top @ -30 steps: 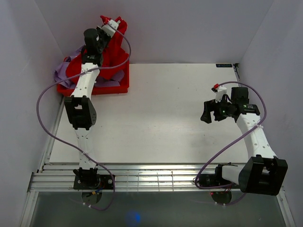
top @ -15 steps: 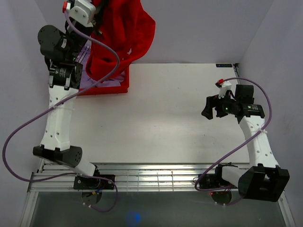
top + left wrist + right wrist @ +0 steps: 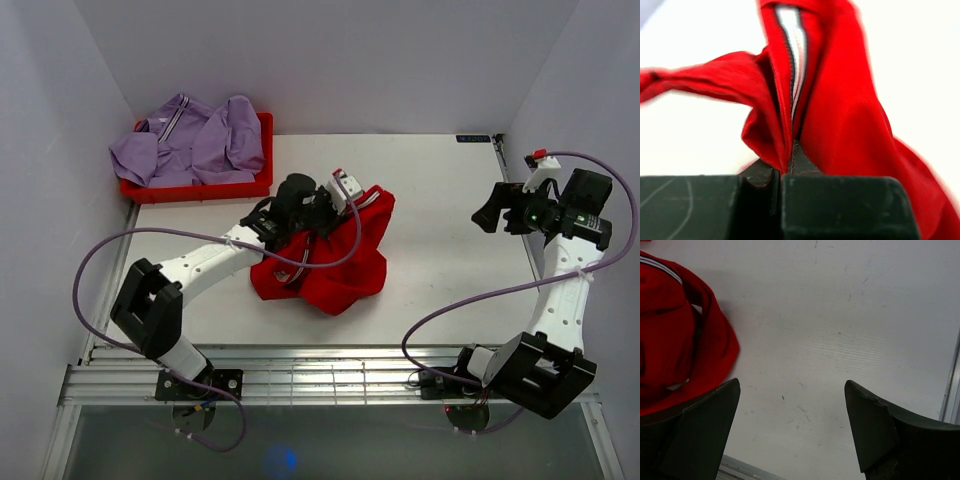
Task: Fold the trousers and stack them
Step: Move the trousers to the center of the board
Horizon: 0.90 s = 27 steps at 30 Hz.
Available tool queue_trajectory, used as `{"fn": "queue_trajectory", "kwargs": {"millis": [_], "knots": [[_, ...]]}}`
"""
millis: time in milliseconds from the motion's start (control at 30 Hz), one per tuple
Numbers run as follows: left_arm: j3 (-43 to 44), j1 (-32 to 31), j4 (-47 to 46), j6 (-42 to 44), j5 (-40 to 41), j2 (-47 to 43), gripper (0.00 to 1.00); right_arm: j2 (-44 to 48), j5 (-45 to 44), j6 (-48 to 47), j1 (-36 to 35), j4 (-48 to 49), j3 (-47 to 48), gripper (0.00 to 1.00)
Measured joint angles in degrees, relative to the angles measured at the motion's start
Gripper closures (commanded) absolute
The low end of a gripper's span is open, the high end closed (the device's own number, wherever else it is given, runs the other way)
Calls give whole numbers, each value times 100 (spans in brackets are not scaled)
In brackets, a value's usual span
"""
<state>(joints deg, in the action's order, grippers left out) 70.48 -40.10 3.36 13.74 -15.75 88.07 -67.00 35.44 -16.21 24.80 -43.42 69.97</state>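
Note:
Red trousers point(image 3: 335, 265) lie crumpled on the white table near the middle. My left gripper point(image 3: 345, 195) is shut on their upper edge; the left wrist view shows the red cloth point(image 3: 840, 115) with a white stripe pinched between the closed jaws. My right gripper point(image 3: 488, 212) is open and empty, raised above the table's right side. In the right wrist view its fingers point(image 3: 705, 430) frame bare table, with the red trousers point(image 3: 675, 330) at the left. Purple trousers point(image 3: 190, 145) lie in the red tray.
The red tray point(image 3: 262, 180) stands at the back left corner of the table point(image 3: 440, 290). A metal rail runs along the table's right edge point(image 3: 950, 385). Slatted rails cross the front point(image 3: 320, 380).
My left arm has carried the red trousers from high above the tray down onto the middle of the table. My right gripper has moved right and back, away from the centre.

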Motion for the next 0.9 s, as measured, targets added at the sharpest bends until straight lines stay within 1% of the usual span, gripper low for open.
{"fn": "queue_trajectory", "kwargs": {"millis": [100, 133, 167, 233, 267, 300, 333, 433, 533, 733, 800, 900], "knots": [[-404, -308, 7, -42, 247, 271, 100, -127, 195, -236, 26, -249, 11, 10], [-411, -387, 4, -74, 308, 317, 98, -177, 289, -315, 26, -345, 11, 10], [-402, -461, -46, -114, 328, 345, 83, -236, 380, -398, 26, -448, 13, 10], [-251, -529, 28, -162, 243, 382, 42, -404, 601, -579, 26, -680, 74, 10], [-125, -531, 83, -197, 127, 411, 11, -483, 691, -654, 24, -761, 101, 10], [22, -525, 149, -289, -20, 431, 4, -597, 820, -732, 26, -857, 131, 10], [129, -525, 221, -376, -129, 433, 2, -667, 892, -791, 26, -920, 142, 10], [304, -463, 455, -562, -391, 326, 2, -857, 1130, -960, -35, -1095, 151, 10], [330, -306, 859, -728, -664, 46, 2, -975, 1237, -1023, -321, -1141, 151, 10], [352, 411, 1926, -656, -964, -732, 4, -999, 1239, -1016, -1443, -938, 144, 10], [275, 708, 2280, -553, -1147, -977, 4, -999, 1137, -1027, -1867, -807, 144, 10], [37, 970, 2743, -365, -1235, -1257, 4, -1019, 848, -1097, -2476, -616, 144, 10]]}}
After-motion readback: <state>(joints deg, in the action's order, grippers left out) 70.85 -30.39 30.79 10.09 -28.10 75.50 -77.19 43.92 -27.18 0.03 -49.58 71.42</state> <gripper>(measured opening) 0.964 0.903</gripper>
